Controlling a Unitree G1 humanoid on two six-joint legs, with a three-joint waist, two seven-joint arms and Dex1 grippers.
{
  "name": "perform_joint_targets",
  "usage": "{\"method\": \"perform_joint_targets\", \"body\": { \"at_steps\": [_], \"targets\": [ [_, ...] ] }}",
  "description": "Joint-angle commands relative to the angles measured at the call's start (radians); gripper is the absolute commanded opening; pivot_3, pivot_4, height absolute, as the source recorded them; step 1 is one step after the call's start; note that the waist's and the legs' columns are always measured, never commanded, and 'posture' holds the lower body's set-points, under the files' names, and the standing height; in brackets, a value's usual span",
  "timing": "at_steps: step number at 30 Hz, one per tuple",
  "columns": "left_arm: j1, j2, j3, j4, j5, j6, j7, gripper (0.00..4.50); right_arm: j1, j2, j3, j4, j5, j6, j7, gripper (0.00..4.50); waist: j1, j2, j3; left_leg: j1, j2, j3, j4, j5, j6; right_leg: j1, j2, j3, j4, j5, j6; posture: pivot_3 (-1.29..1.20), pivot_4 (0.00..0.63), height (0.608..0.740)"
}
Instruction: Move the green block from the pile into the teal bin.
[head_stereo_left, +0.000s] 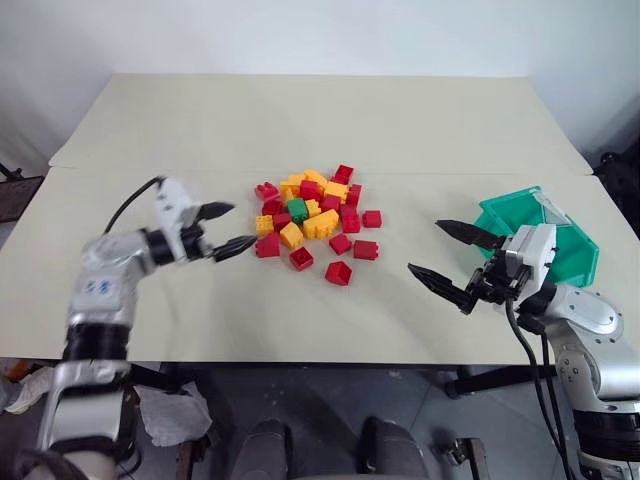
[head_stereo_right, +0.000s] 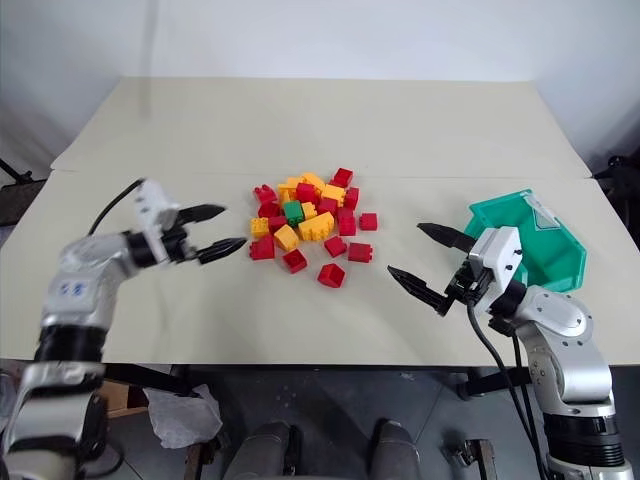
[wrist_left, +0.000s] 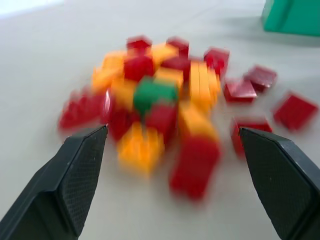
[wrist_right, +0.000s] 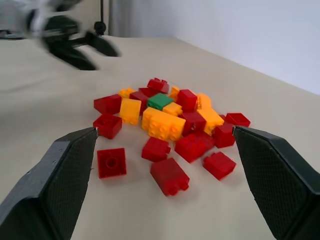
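Green block (head_stereo_left: 297, 209), frame centre, wedged in the pile (head_stereo_left: 312, 222): light, rigid, slick; pinch its flat sides. Left gripper (head_stereo_left: 227, 229) and right gripper (head_stereo_left: 452, 253) jaws wide, empty.

Both my arms reach forward over the table, fingers spread and holding nothing.

My left gripper (head_stereo_left: 225, 228) points level and inward toward my right, its two black fingers (wrist_left: 75, 175) standing apart. My right gripper (head_stereo_left: 455, 258) points inward toward my left, nearly level, its fingers (wrist_right: 280, 175) spread wide, a black cable trailing from the wrist.
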Motion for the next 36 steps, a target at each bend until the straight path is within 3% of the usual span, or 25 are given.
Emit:
{"method": "perform_joint_targets", "body": {
  "at_steps": [1, 9, 20, 24, 28, 32, 36],
  "targets": [
    [-0.161, -0.052, -0.099, 0.216, 0.117, -0.072, 0.027, 4.46, 0.002, -0.01, -0.021, -0.031, 0.005, -0.01, -0.006, 4.5, -0.001, 0.0, 0.0, 0.0, 0.0, 0.0, -0.001, 0.0, 0.0, 0.0, 0.0, 0.0, 0.0, 0.0, 0.0, 0.0, 0.15, 0.74],
    [-0.392, -0.132, -0.209, 0.604, 0.285, -0.223, 0.086, 4.46, 0.076, -0.005, -0.054, -0.115, 0.014, 0.001, -0.061, 4.5, -0.016, 0.0, 0.0, 0.0, 0.0, 0.001, -0.004, 0.0, 0.0, -0.002, 0.0, -0.001, -0.002, 0.0, 0.0, 0.0, 0.15, 0.74],
    [-0.481, -0.176, -0.211, 0.784, 0.355, -0.206, 0.134, 4.46, 0.181, 0.01, -0.078, -0.221, 0.029, 0.01, -0.14, 4.5, -0.002, -0.001, 0.0, 0.0, 0.0, 0.001, -0.002, 0.0, 0.001, -0.001, 0.0, 0.0, -0.002, 0.0, 0.0, 0.0, 0.15, 0.74],
    [-0.486, -0.193, -0.217, 0.805, 0.369, -0.184, 0.119, 3.56, 0.181, 0.009, -0.078, -0.229, 0.032, 0.013, -0.151, 4.5, -0.002, -0.001, 0.0, 0.0, 0.0, 0.001, -0.002, -0.001, 0.001, -0.001, 0.0, 0.0, -0.002, 0.0, 0.0, 0.0, 0.15, 0.74],
    [-0.483, -0.207, -0.229, 0.808, 0.388, -0.181, 0.077, 2.17, 0.175, 0.01, -0.077, -0.229, 0.031, 0.013, -0.156, 4.5, -0.001, -0.001, 0.0, 0.0, 0.0, 0.001, -0.002, -0.001, 0.001, -0.001, 0.0, 0.0, -0.002, 0.0, 0.0, 0.0, 0.15, 0.74],
    [-0.482, -0.207, -0.234, 0.809, 0.403, -0.168, 0.048, 1.05, 0.167, 0.011, -0.076, -0.228, 0.03, 0.01, -0.16, 4.5, -0.001, -0.001, 0.0, 0.0, 0.0, 0.001, -0.002, -0.001, 0.001, 0.0, 0.0, 0.0, -0.002, 0.0, 0.0, 0.0, 0.15, 0.74],
    [-0.485, -0.203, -0.224, 0.806, 0.4, -0.181, 0.075, 1.05, 0.157, 0.012, -0.071, -0.223, 0.029, 0.008, -0.161, 4.5, -0.002, -0.001, 0.0, 0.0, 0.0, 0.001, -0.001, -0.001, 0.001, 0.0, 0.0, 0.0, -0.001, 0.0, 0.0, 0.0, 0.15, 0.74]
  ]
}}
